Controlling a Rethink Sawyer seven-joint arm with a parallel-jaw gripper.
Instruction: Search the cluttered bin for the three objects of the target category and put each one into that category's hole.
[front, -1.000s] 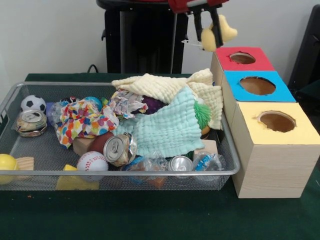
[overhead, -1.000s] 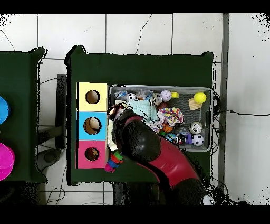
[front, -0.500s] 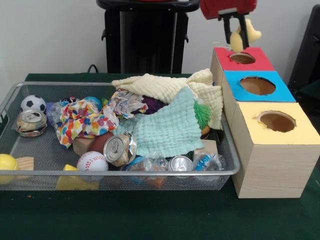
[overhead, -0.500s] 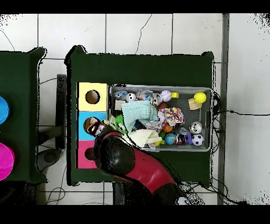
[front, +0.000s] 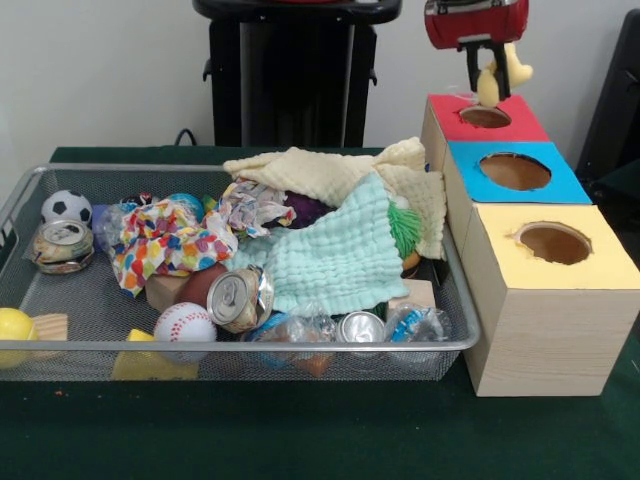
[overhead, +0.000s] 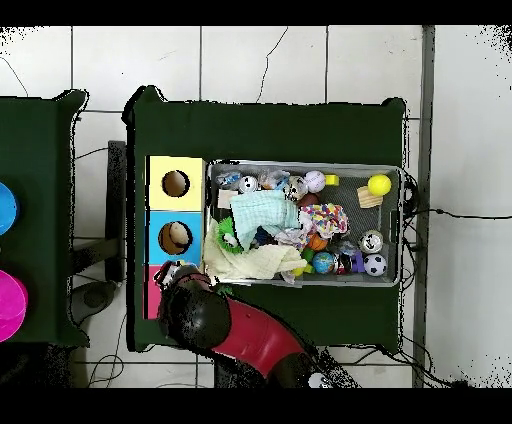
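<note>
My gripper (front: 487, 88) hangs from the top edge in the front view, shut on a pale tan plush animal (front: 512, 68). It holds the plush just above the round hole with the red surround (front: 486, 117) at the far end of the wooden box. In the overhead view the arm (overhead: 195, 312) covers the red hole, and only a strip of red surround (overhead: 151, 292) shows. The wire mesh bin (front: 250, 346) lies left of the box, full of clutter; it also shows in the overhead view (overhead: 401, 228). No striped orange plush shows.
The blue-surround hole (front: 514, 171) and the yellow-surround hole (front: 553, 243) lie nearer the camera on the same box. In the bin are a mint cloth (front: 335, 255), a cream cloth (front: 330, 172), crushed cans (front: 238, 298), a baseball (front: 184, 324) and a soccer ball (front: 66, 206).
The gripper has carried the pale plush from over the bin's far corner to above the red hole. In the overhead view the arm has swung off the bin onto the red box.
</note>
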